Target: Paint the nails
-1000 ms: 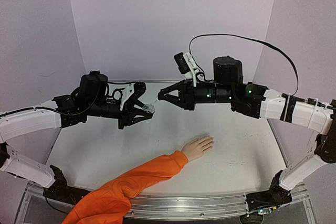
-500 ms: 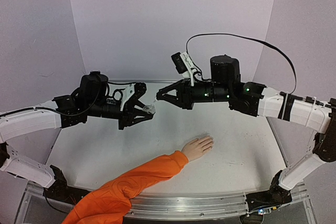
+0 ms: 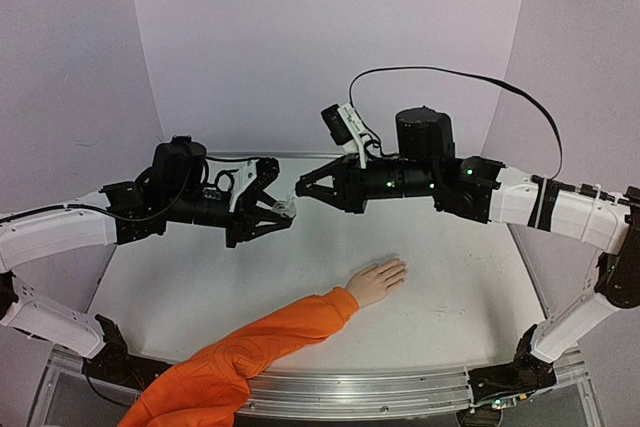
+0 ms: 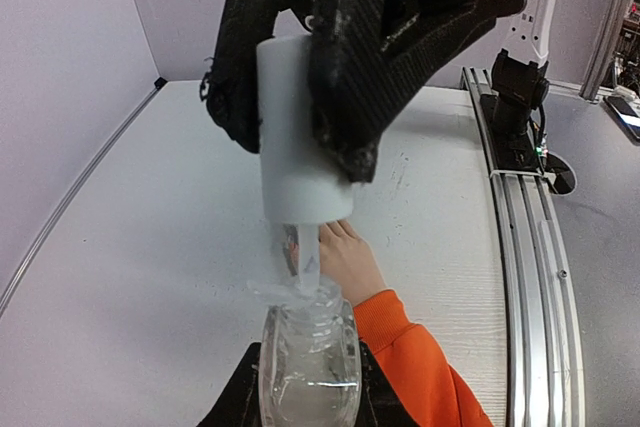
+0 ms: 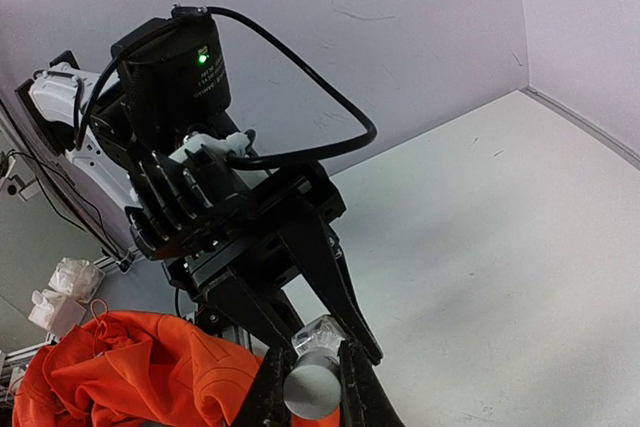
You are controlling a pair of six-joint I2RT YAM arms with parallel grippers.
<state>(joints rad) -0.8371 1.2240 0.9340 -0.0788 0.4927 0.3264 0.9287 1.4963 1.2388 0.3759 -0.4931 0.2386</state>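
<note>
The pale mannequin hand (image 3: 377, 280) with an orange sleeve (image 3: 270, 337) lies flat on the white table. Its nails (image 3: 401, 267) are skin-coloured and barely distinguishable. My left gripper (image 3: 285, 209) is shut on a small clear bottle (image 4: 310, 352), held in the air above the table. My right gripper (image 3: 299, 190) faces it, shut on the white cap (image 4: 295, 137). The cap's brush stem (image 4: 303, 252) reaches down into the bottle's neck. In the right wrist view the cap (image 5: 313, 390) sits between my fingers (image 5: 272, 387), with the bottle (image 5: 325, 327) just beyond. Both grippers hang up and to the left of the hand.
The sleeve (image 5: 120, 367) runs off the table's near edge at the lower left. A metal rail (image 4: 525, 247) borders the table (image 3: 470, 297), and purple walls close it in on three sides. A black cable (image 3: 470, 77) loops above the right arm.
My right arm has shifted slightly left, bringing the cap closer to the bottle. The left arm and the mannequin hand have stayed still.
</note>
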